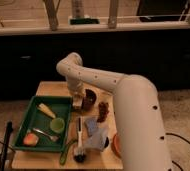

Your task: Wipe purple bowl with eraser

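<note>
Dim room, dark cabinet fronts behind, pale speckled floor around. A light wooden table sits in the middle of the view, seen from above and behind the arm.

The white arm comes in from the lower right, bends at an elbow over the table's far edge and points down. The gripper hangs just left of the purple bowl, low over the table near the tray's far right corner. A pale tan block with a darker top, the eraser, sits at the gripper's tip; the jaws look closed on it, though the grip itself is hard to make out. The eraser is beside the bowl's left rim, touching or nearly so; cannot tell which.

The bowl is small, dark maroon, upright, on the table's far half.

Green tray on the table's left half. Inside: a pale yellow wedge-shaped item at the far end, a small green cup at the right side, an orange item at the near left, and a thin utensil lying between them.

Right of the tray: a dish brush with black bristles at the near end, a bluish cloth just beside it, a small brown lumpy object near the bowl, and an orange bowl partly hidden by the arm.
</note>
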Available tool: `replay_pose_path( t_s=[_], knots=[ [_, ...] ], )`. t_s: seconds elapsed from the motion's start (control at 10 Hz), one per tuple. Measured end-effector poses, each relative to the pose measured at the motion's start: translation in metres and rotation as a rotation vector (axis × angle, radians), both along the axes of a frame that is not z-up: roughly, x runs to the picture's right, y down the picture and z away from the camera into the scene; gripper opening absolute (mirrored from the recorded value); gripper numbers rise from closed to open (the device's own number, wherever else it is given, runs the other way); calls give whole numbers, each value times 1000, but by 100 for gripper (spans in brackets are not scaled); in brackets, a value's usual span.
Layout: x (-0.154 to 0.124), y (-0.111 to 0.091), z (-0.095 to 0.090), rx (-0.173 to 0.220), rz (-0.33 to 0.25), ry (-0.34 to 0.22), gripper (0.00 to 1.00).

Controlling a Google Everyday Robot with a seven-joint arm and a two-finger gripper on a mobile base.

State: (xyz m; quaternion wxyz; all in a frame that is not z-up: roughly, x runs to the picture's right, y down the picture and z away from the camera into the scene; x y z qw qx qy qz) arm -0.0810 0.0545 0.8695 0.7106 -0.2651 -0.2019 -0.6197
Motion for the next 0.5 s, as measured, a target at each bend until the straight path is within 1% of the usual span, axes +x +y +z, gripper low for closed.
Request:
replay_pose_path(
  t_s=[0.3, 0.5],
  knots=[
    [37, 12, 1, -27, 30, 22, 0],
    [69, 10, 3, -26, 92, 59, 0]
  ],
)
